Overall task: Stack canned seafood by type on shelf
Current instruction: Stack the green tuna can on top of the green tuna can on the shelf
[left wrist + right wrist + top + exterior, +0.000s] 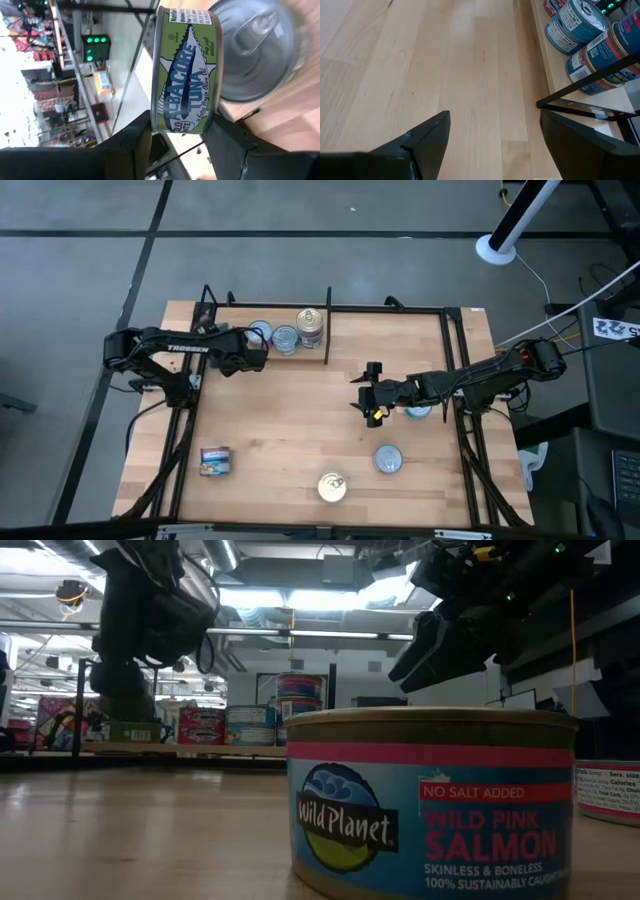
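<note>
Green-labelled albacore tuna tin is pinched between the fingers of the left gripper at the far left corner of the shelf, just beside the stacked tins. It should be lowered level before release. Right gripper is held spread, empty, mid-board.

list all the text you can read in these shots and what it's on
"Wild Planet", "NO SALT ADDED", "WILD PINK SALMON", "SKINLESS & BONELESS": near salmon tin, low view.
"ALBACORE TUNA": green tin between the left gripper fingers.
"TROSSEN": left arm.
Shelf tins' labels: too blurred.
</note>
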### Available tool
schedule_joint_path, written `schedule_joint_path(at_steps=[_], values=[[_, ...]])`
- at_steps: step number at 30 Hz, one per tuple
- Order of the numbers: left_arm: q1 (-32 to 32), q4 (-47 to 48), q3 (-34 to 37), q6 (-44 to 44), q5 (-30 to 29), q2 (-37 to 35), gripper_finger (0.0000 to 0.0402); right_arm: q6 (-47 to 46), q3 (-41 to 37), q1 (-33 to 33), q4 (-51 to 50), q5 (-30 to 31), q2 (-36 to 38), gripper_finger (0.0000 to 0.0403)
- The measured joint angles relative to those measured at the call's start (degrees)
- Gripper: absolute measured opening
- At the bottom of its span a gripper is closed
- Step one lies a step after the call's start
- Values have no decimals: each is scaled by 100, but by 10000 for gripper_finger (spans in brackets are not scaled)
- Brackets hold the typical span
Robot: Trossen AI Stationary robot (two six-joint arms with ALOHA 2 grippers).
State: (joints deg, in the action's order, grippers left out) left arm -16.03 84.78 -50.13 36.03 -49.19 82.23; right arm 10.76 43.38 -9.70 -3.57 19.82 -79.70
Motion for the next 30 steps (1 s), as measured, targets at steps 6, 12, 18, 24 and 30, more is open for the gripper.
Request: schedule_joint_path(at_steps=[6, 12, 18, 24, 30], values=[[0, -144, 0, -153, 0, 0, 157, 0, 0, 1, 0, 1, 0, 308], [0, -146, 0, -151, 2, 0, 157, 0, 0, -1, 0, 1, 0, 308], [0, -409, 0, -215, 4, 0, 157, 0, 0, 0, 0, 1, 0, 308], [-47, -415, 0, -348, 10, 0, 157, 0, 0, 0, 0, -1, 0, 308], [-336, -293, 0, -151, 13, 0, 157, 0, 0, 0, 0, 1, 0, 308]])
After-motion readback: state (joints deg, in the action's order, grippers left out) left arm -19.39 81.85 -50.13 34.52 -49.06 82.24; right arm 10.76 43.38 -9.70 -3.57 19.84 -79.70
